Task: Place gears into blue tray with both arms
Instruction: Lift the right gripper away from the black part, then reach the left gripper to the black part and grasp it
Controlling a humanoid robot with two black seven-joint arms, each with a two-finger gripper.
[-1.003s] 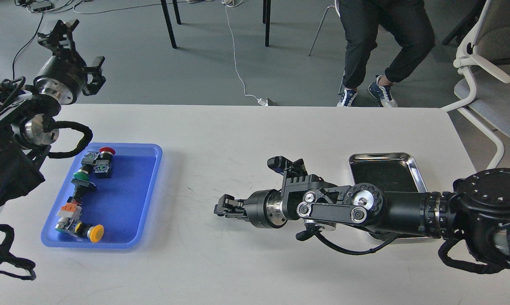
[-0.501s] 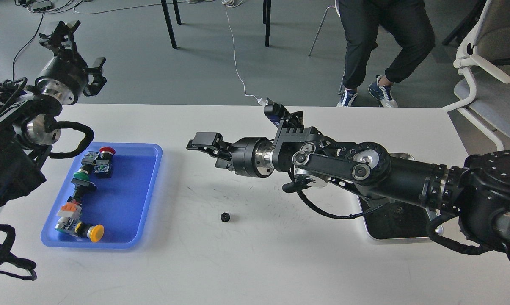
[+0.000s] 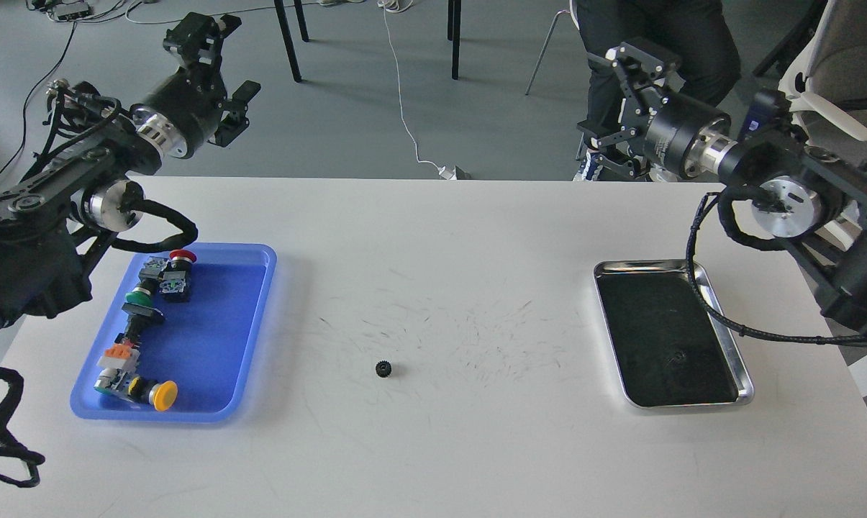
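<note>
One small black gear [image 3: 383,369] lies alone on the white table, in the middle towards the front. The blue tray [image 3: 214,345] sits at the left and holds several push-button switches [image 3: 149,316] along its left side; I see no gear inside it. My left gripper [image 3: 221,72] hangs open and empty above the table's back left edge, well behind the tray. My right gripper [image 3: 611,104] is raised beyond the back right edge, open and empty, far from the gear.
A shiny silver metal tray [image 3: 729,338] with a dark inside stands at the right. A seated person's legs [image 3: 656,72] and a white chair [image 3: 829,108] are behind the table near my right arm. Table legs and cables show on the floor.
My right arm has pulled back from the table's middle, up and to the back right, leaving the gear lying on the table. My left gripper has swung to the right.
</note>
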